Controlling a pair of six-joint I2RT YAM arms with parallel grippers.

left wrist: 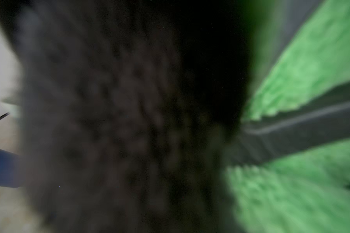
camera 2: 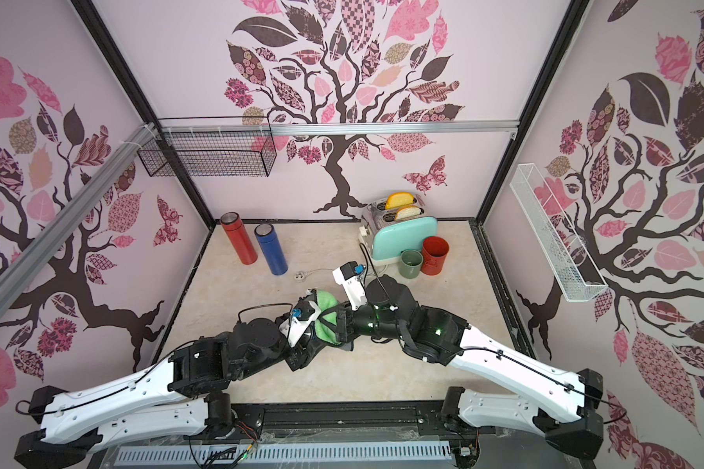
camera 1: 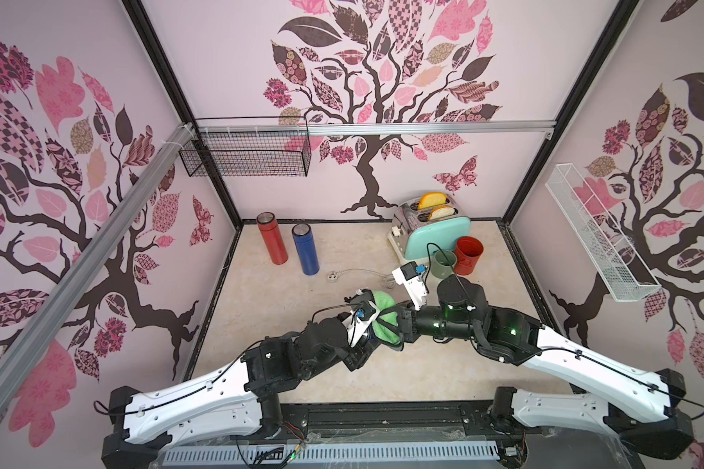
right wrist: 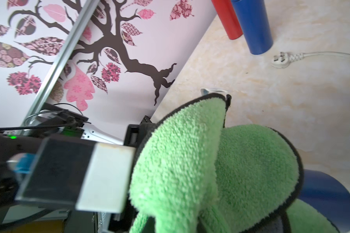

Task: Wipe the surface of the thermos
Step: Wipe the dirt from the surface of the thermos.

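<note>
Out in front of the toaster (camera 1: 435, 239), on the robot's side of the table (camera 1: 281, 325), the two arms are crowded nose to nose with a green cloth (camera 1: 383, 314) bunched between them. The right gripper (camera 1: 393, 323) is clamped tight on that cloth. The left gripper (camera 1: 360, 351) is buried under cloth and camera mount, but something is held in it, most likely the thermos. The thermos (right wrist: 329, 201) is mostly hidden there too: only a curved blue patch is seen poking out from under the cloth in the right wrist view, so it's judged to be the one getting wiped. Stuff that could go wrong: the cloth is wadded thick, so it could get dragged out of the pinch, or only one strip of surface gets rubbed. Too hard a push and the thermos could be twisted or slid. A green mug (camera 1: 443, 264) and red cup (camera 1: 469, 256) are parked just in front of the toaster, close to the right arm, so a wide stroke could tip them. A plug (camera 1: 333, 276) is lying left of the toaster. A red flask (camera 1: 272, 239) and blue flask (camera 1: 306, 249) are stood further left, well clear.
</note>
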